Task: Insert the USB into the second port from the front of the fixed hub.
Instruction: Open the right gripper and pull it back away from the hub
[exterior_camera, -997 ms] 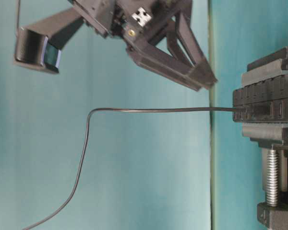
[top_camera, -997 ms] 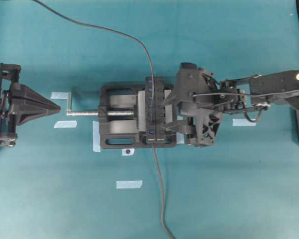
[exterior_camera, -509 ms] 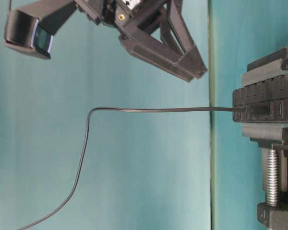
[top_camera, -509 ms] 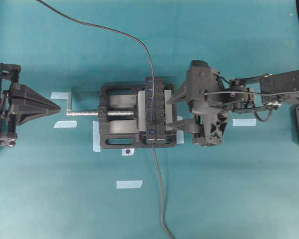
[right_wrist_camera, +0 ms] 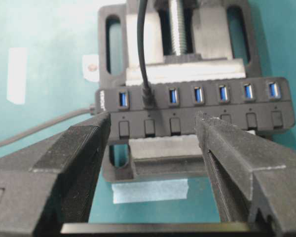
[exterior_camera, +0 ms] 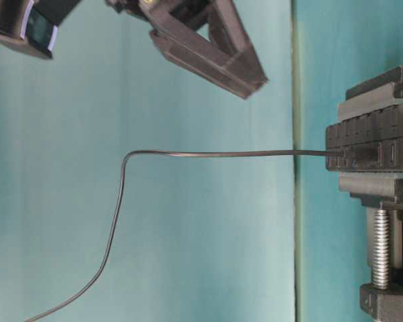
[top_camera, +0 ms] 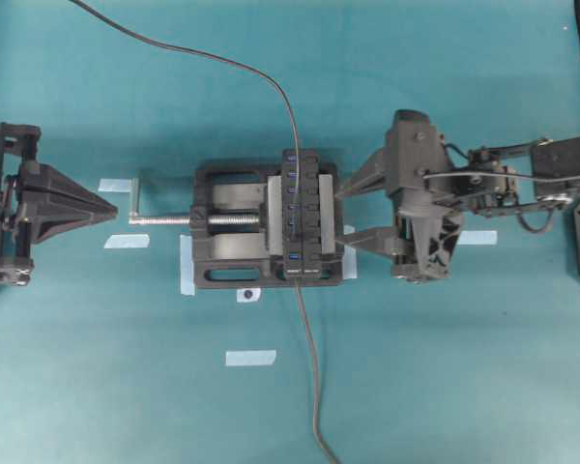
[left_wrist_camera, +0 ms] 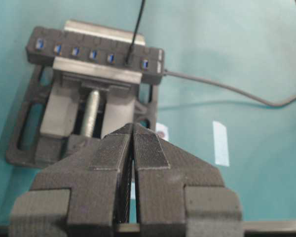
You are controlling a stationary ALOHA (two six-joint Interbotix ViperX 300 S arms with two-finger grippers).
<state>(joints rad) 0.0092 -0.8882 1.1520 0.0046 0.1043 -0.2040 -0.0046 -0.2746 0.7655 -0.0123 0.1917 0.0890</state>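
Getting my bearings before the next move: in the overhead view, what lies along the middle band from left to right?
left gripper → silver screw → vise → fixed hub, USB plugged in → right gripper

The tabletop was covered in teal. A black vise was set on it near the middle. Strips of pale tape were stuck around it, and a cable was trailed across the surface.
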